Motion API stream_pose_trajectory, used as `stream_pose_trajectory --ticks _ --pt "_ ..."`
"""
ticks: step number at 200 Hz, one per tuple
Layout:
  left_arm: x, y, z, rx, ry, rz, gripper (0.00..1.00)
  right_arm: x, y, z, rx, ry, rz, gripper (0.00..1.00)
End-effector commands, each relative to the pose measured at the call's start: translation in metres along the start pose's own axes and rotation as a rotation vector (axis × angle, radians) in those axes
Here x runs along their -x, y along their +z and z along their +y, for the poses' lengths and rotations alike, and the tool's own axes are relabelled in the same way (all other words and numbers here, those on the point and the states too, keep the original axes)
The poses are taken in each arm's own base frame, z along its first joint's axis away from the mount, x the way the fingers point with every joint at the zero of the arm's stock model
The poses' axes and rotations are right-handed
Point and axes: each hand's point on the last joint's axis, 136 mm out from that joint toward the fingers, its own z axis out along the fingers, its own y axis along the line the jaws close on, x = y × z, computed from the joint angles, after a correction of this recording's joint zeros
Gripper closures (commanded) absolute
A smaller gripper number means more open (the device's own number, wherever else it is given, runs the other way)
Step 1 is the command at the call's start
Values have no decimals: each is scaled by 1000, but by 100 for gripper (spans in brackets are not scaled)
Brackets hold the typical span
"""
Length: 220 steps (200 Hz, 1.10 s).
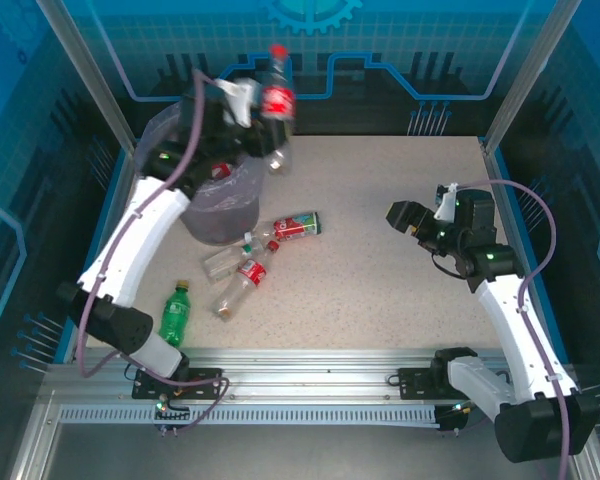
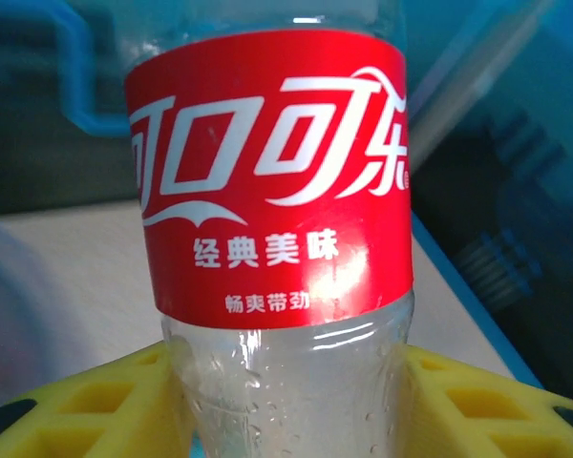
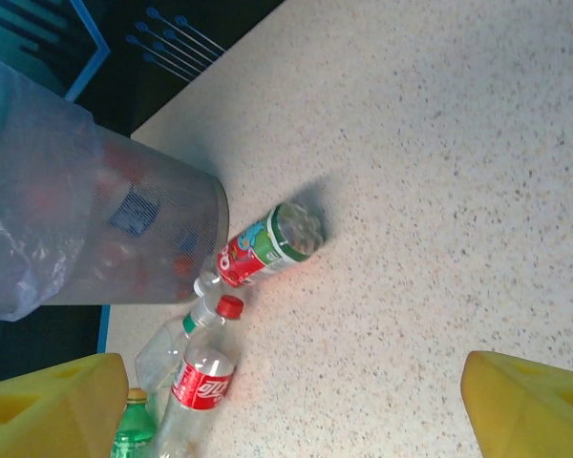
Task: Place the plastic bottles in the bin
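The left tool (image 1: 263, 112) is clamped on the lower body of a red-labelled bottle (image 1: 277, 98), yellow fingers (image 2: 95, 401) tight against either side, and it has that bottle up in the air, cap uppermost, over the far right rim of the bin (image 1: 212, 218). The right tool (image 1: 405, 218) hangs with its jaws spread wide and nothing between them, above the right half of the bench (image 1: 380, 290), well apart from everything. Out on the bench beside the bin lie a red-and-green-labelled bottle (image 1: 294, 226), a clear bottle (image 1: 223, 263), a red-capped bottle (image 1: 246, 279) and, further left, a green bottle (image 1: 176, 312).
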Motion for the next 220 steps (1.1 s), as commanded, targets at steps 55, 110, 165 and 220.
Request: stream_pose_trajectory --ticks 55,110,165,220 --pt "29 -14 145 322 -52 -50 53 -5 -4 3 23 -37 32 9" --pt "-29 1 171 354 -60 49 54 -8 -7 -6 -11 -43 29 9" --pt "-48 -7 166 332 30 107 7 -8 1 -8 -3 -30 40 10" --pt "-20 2 179 361 14 95 18 -11 4 -11 -5 -23 49 10"
